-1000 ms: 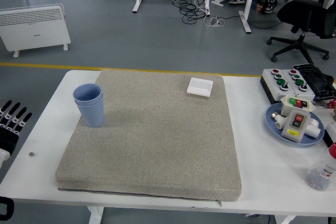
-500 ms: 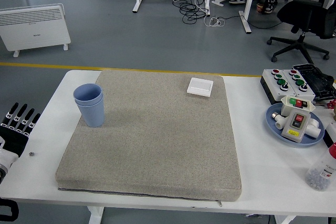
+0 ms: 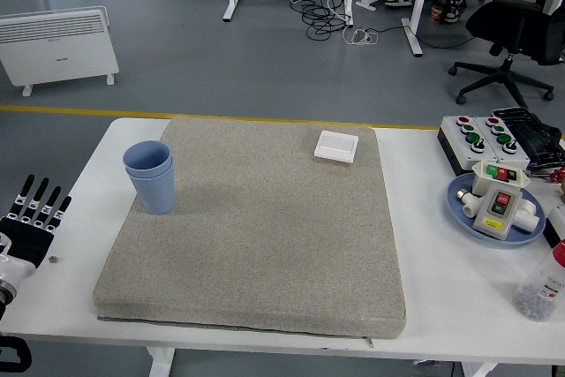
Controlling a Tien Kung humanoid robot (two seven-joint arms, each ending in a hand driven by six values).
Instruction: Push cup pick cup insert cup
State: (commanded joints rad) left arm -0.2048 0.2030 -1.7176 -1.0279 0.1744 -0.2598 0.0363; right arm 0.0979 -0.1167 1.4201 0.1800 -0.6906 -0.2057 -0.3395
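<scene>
Two blue ribbed cups [image 3: 151,177] stand nested, one inside the other, upright near the left edge of a grey padded mat [image 3: 256,227]. My left hand [image 3: 37,212] is over the table's left edge, well left of and below the cups, with its fingers straight and spread, holding nothing. My right hand is not in view.
A small white square box [image 3: 336,145] lies at the mat's far right. A blue plate [image 3: 470,214] with a switch box, a button control box [image 3: 484,141] and a clear jar with a red lid [image 3: 542,288] stand at the table's right. A small screw [image 3: 53,260] lies by my left hand.
My left hand has moved right and slightly forward along the table's left edge, with its fingers still straight. The cups have not moved.
</scene>
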